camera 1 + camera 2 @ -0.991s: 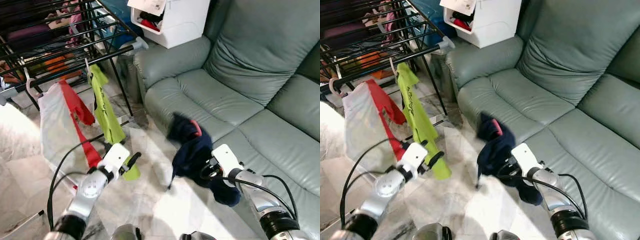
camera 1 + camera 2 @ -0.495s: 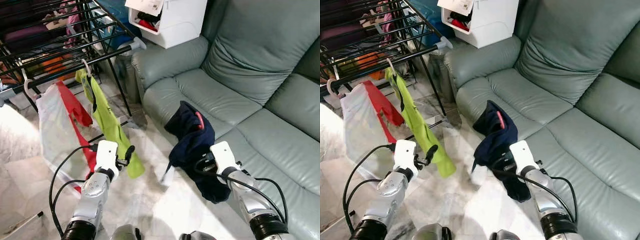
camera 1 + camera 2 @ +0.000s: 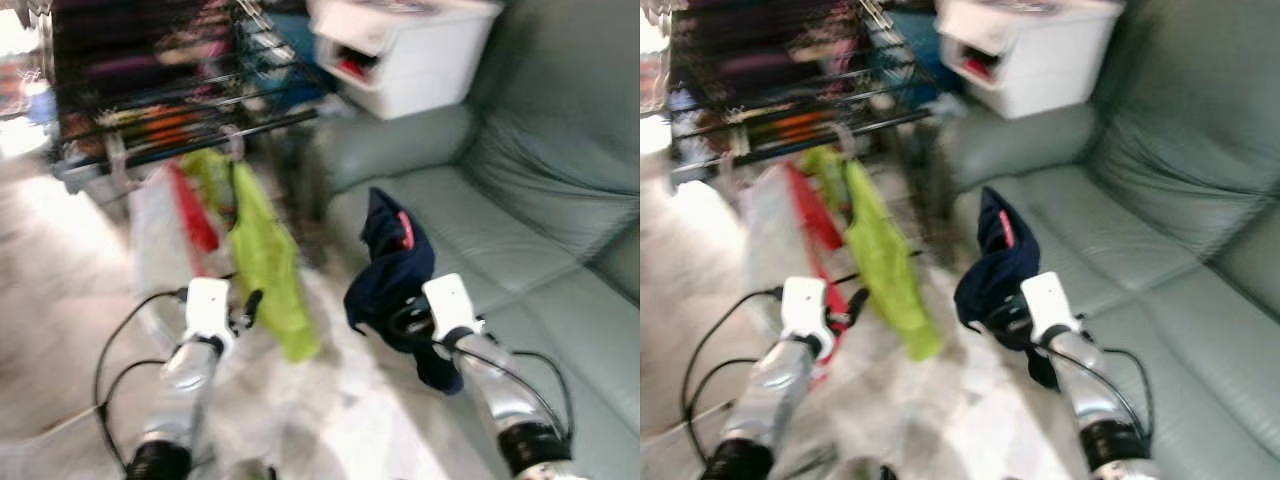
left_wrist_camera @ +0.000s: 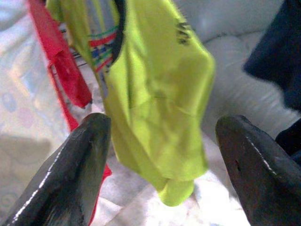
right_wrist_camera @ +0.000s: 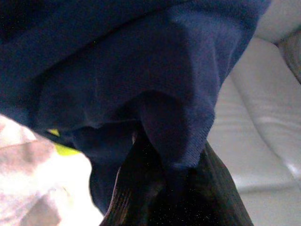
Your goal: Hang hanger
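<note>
The head views are blurred. My right gripper point(image 3: 402, 320) is shut on a navy garment point(image 3: 388, 265), which it holds up over the front of the sofa; a bit of red hanger point(image 3: 405, 229) shows at the garment's top. In the right wrist view the navy cloth point(image 5: 141, 70) is bunched between the fingers point(image 5: 141, 188). My left gripper point(image 3: 247, 305) is open and empty, just short of a lime-green shirt point(image 4: 160, 103) that hangs from the black drying rack point(image 3: 180, 110). The rack rail is up and to the left of the navy garment.
A red garment point(image 3: 195, 205) and a white one point(image 3: 148, 225) hang beside the lime shirt. The grey-green sofa point(image 3: 540, 200) takes up the right side, and a white storage box point(image 3: 410, 50) stands behind its armrest. Pale marble floor point(image 3: 330, 420) lies below both arms.
The camera has swung, and the picture is now blurred. My right gripper has raised the navy garment and brought it nearer the rack. The left gripper stays open by the lime shirt.
</note>
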You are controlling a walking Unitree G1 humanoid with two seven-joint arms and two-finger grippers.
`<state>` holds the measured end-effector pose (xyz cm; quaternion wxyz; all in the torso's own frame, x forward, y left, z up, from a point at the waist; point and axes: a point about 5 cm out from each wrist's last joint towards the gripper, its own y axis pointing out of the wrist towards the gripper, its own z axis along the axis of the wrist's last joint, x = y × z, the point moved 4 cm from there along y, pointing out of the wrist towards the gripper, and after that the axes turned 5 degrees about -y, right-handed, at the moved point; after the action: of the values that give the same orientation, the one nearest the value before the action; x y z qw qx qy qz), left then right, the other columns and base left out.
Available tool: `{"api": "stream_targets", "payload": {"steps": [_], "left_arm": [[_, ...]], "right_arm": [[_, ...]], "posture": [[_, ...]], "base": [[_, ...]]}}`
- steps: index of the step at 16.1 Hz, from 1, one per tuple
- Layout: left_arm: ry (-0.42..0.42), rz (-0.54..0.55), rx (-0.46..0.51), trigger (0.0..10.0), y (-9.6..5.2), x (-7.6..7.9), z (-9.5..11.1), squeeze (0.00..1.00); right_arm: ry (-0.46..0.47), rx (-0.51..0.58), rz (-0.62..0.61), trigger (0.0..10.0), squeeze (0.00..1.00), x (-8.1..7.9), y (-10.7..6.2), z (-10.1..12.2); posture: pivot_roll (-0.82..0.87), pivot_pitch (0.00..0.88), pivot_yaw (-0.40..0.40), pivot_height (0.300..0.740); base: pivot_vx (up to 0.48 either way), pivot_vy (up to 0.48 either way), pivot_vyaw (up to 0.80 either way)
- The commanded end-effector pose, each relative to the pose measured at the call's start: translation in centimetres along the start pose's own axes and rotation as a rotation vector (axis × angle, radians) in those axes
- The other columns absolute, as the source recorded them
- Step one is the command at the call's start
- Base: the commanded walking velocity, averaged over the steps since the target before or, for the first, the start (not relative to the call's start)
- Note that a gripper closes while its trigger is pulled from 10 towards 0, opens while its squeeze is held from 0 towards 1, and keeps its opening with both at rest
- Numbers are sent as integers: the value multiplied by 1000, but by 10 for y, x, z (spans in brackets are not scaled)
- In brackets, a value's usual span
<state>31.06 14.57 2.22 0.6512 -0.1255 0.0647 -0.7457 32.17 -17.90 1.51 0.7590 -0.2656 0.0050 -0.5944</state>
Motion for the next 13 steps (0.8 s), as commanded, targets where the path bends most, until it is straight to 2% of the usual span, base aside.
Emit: {"api": "stream_targets", "payload": {"steps": [1,6,8,13], "left_arm": [[8,13,0,10000,1,-5,4,0],[5,16,-6,10000,2,-5,4,0],[3,13,-6,10000,4,-3,6,0],[2,30,-20,10000,4,-7,5,0]], "right_arm": [[4,59,-7,10000,0,2,5,18],[8,64,-16,10000,0,8,7,21],[-2,68,-29,10000,0,12,8,23],[14,87,-18,10000,0,10,11,29]], "posture": [[-57,3,34,740],[-57,3,33,740],[-65,1,35,740],[-58,5,36,740]], "base": [[341,0,606],[353,0,554],[345,334,0],[325,353,0]]}}
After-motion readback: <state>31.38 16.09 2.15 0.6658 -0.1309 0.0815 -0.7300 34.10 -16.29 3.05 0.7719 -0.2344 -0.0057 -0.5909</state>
